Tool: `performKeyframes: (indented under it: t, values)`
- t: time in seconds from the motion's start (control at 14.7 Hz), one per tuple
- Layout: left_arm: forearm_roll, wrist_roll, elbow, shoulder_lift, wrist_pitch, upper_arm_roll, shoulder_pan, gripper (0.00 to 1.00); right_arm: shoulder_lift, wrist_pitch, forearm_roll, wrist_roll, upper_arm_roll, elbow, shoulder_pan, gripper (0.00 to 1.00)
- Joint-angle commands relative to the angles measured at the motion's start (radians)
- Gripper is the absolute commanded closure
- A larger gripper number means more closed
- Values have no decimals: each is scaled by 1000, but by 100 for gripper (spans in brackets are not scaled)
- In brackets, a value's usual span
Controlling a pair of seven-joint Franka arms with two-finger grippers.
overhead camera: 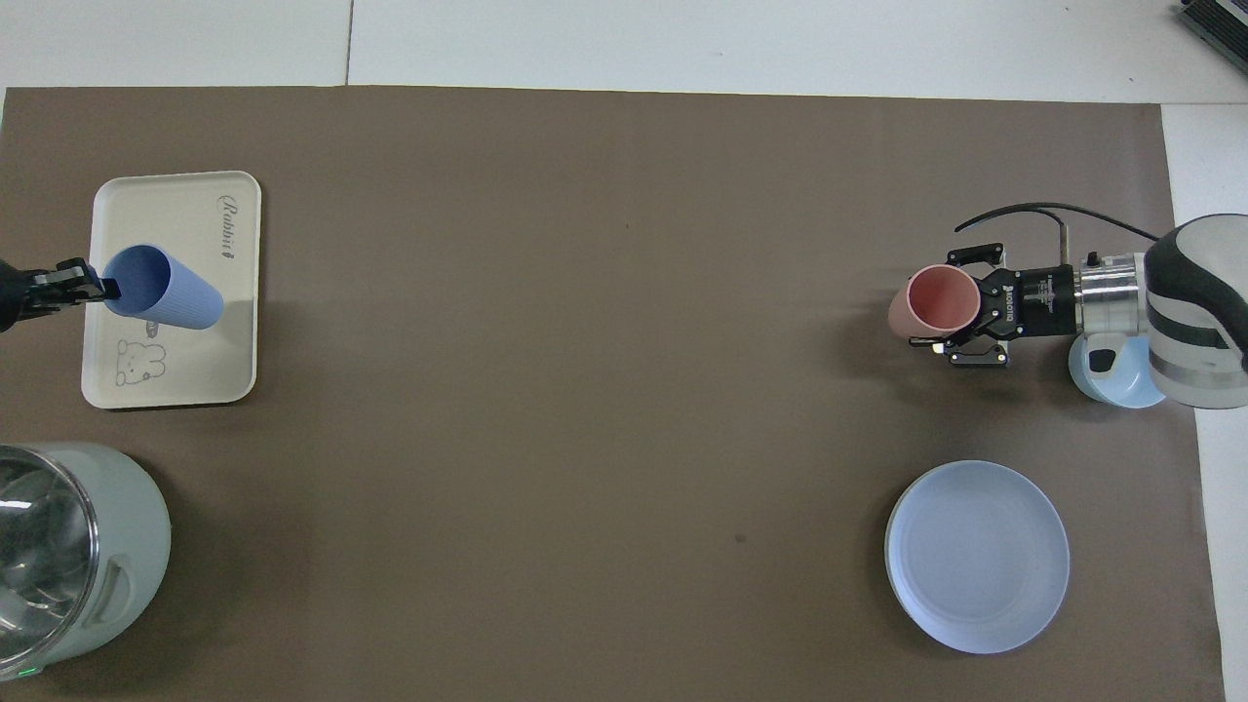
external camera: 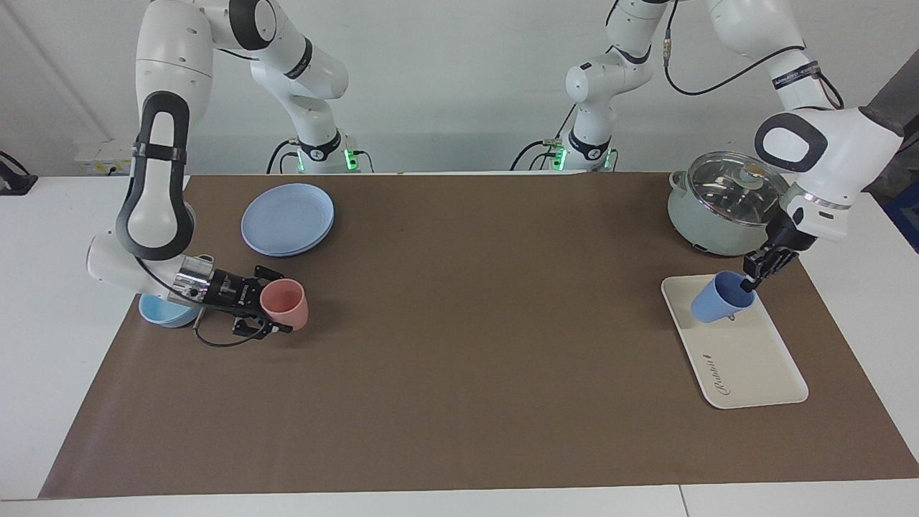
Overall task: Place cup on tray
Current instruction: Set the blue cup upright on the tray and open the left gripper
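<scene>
Both grippers loaded: left [external camera: 750,278] grips cup [external camera: 720,298] over tray [external camera: 747,366], right [external camera: 264,310] pink cup [external camera: 286,303].

I read the cup [external camera: 720,299] and pink cup [external camera: 286,303] as matte plastic. The tray [external camera: 747,362] looks smooth, faintly satin. The pot [external camera: 711,219] has a glossy glass lid [external camera: 726,188] with a metal rim. The table cover [external camera: 459,345] appears matte, paper-like. The blue plate [external camera: 288,218] shows a dull, smooth finish.

A brown mat [external camera: 459,359] covers a white table [external camera: 57,345] before a pale wall [external camera: 445,79].
</scene>
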Motion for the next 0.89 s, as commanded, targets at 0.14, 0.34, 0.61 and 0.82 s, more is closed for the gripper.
performKeyframes:
  t: [0.14, 0.34, 0.61, 0.82]
  values:
    - [17, 78, -74, 20, 135, -14, 24, 100, 30, -3, 29, -68, 11, 18, -28, 100]
    - [17, 80, -65, 21, 128, -14, 21, 0, 29, 34, 27, -90, 11, 1, -31, 100]
    - [107, 75, 32, -11, -65, -16, 8, 0, 15, 68, 30, -119, 12, -45, -55, 100]
    - [198, 71, 130, -40, -252, -25, -53, 0, 7, 114, 35, -145, 12, -74, -57, 47]
